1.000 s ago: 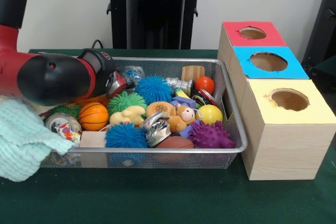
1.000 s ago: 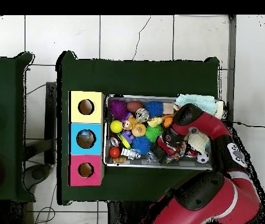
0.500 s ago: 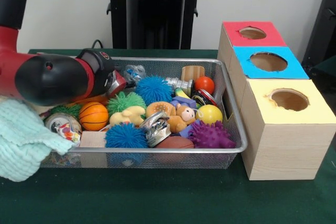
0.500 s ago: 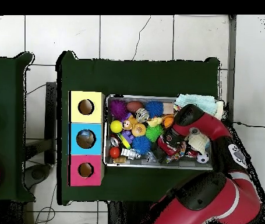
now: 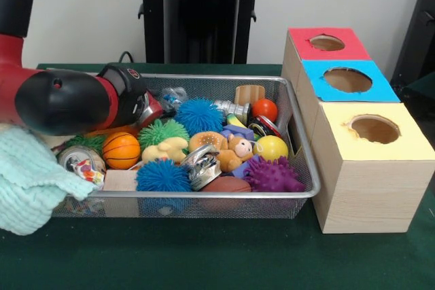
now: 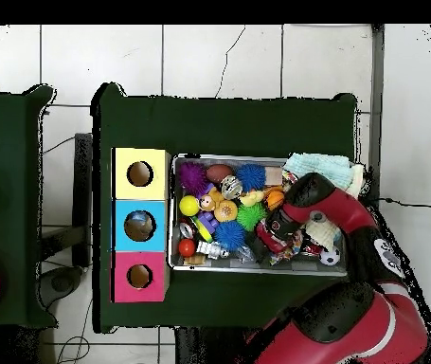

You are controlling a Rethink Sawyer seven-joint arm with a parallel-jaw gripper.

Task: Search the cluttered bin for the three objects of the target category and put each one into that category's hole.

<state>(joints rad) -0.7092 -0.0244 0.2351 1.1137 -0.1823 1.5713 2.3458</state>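
My gripper (image 5: 151,108) is low in the wire-mesh bin (image 5: 299,142), at the back of the bin's left part in the front view. Wrist housing blocks the fingertips in both views, so I can't tell how far it's open or whether it has hold of anything.

The target category isn't readable from the frames, so here are the bin contents.
- Spiky rubber balls: blue one (image 5: 198,115) mid-back, another blue one (image 5: 162,176) at the front rail, green one (image 5: 163,132) between them, purple one (image 5: 273,174) front right. All round, with no long axis.
- Smooth balls: mini basketball (image 5: 121,150), yellow ball (image 5: 270,147), red ball (image 5: 264,109).
- Brown football (image 5: 226,185) against the front rail, long axis along the rail.
- Crushed can (image 5: 80,161) on its side, front left, open end facing the camera, probably.
- Wooden cylinder (image 5: 249,93) upright at the back wall; wooden block (image 5: 121,180) flat at the front rail.
- Plush bear (image 5: 234,151) and yellow duck (image 5: 165,149) mid-bin, soft.

Mint knit cloth (image 5: 28,178) drapes over the bin's left front corner. Three wooden boxes sit just beside the bin on the right: yellow-topped box (image 5: 370,168), blue-topped box (image 5: 348,81), red-topped box (image 5: 325,43), each with a round hole facing up.
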